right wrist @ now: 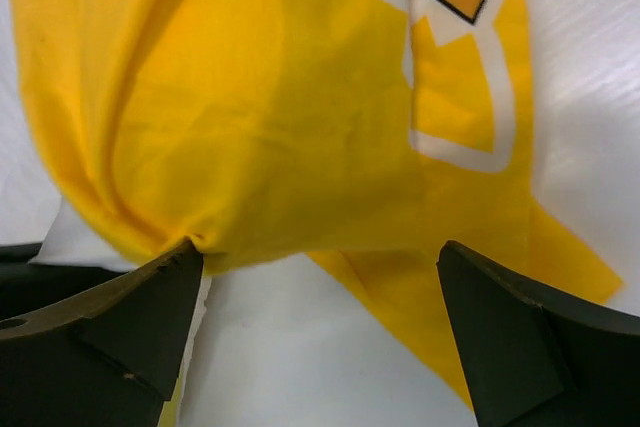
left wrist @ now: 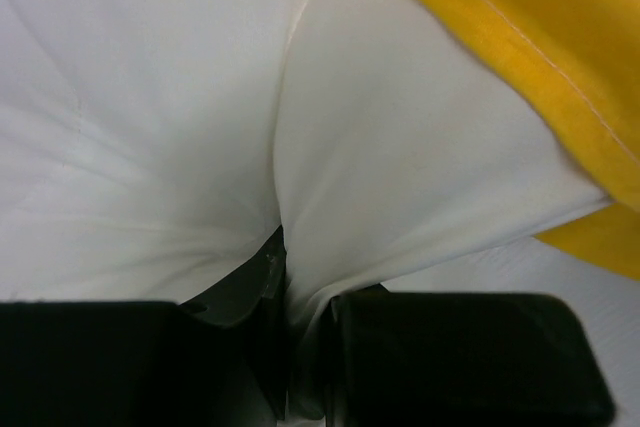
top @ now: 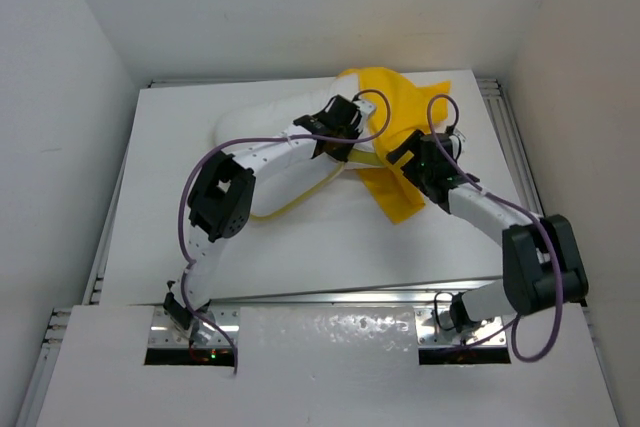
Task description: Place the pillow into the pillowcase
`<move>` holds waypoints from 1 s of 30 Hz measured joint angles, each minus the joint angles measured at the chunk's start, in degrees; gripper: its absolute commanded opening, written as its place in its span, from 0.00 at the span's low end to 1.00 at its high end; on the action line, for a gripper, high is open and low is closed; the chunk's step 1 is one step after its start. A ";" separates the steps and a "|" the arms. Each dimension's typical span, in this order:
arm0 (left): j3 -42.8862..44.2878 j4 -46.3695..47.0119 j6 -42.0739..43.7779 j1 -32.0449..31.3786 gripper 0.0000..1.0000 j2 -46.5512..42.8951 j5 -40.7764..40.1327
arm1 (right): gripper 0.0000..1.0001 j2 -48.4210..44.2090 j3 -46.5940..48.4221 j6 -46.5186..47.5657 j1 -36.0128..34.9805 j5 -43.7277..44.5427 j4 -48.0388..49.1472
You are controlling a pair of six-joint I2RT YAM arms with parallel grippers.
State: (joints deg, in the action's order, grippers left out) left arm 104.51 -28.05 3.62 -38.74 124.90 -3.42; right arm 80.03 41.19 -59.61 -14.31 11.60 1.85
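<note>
I count one pillow [top: 250, 129] and one pillowcase [top: 385, 87], far centre of the table [top: 300, 247]. The pillow's right end sits inside the case, though how deep I can't quite tell. My left gripper [left wrist: 300, 317] pinches a fold of pillow; my right gripper [right wrist: 320, 317] stands wide at the yellow cloth, gripping nothing.

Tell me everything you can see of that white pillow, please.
The pillow is white, soft and puffy, with smooth cloth that creases. It lies flat on the table, its left end bare. Its right end goes into the yellow pillowcase, and its own dull yellow edging shows along the near side. The left gripper pinches a fold of its cloth, drawing wrinkles toward the jaws.
</note>
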 measured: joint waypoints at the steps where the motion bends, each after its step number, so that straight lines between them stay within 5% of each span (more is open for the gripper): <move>1: 0.00 0.02 0.00 -0.04 0.00 0.00 -0.02 | 0.99 1.97 0.11 -0.52 0.13 -0.37 1.86; 10: -0.07 0.15 -0.07 -0.46 0.00 0.02 -0.50 | 0.89 12.81 0.50 -3.82 0.35 -10.29 18.82; 16: -0.07 0.13 -0.02 -1.07 0.00 0.17 -1.14 | 0.32 20.96 4.11 -5.73 0.70 -15.39 24.68; 18: -0.07 0.11 -0.02 -1.09 0.03 0.59 -1.70 | 0.01 24.02 6.45 -5.42 1.09 -17.62 25.55; 22: -0.02 -1.09 0.44 -1.11 0.23 0.96 -1.86 | 0.00 26.64 7.37 -4.85 3.30 -23.15 27.23; 26: 0.39 -2.78 1.84 -1.73 0.57 0.63 -0.52 | 0.00 29.57 8.52 -0.59 7.54 -32.39 26.51; 30: 1.38 -6.56 4.00 -2.58 0.71 -2.01 2.19 | 0.00 35.04 18.73 10.05 11.28 -42.66 13.53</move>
State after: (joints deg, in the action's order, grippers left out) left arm 105.89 -34.61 7.62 -41.32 122.89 -1.23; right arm 115.07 59.92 -49.56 -3.03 -31.07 15.38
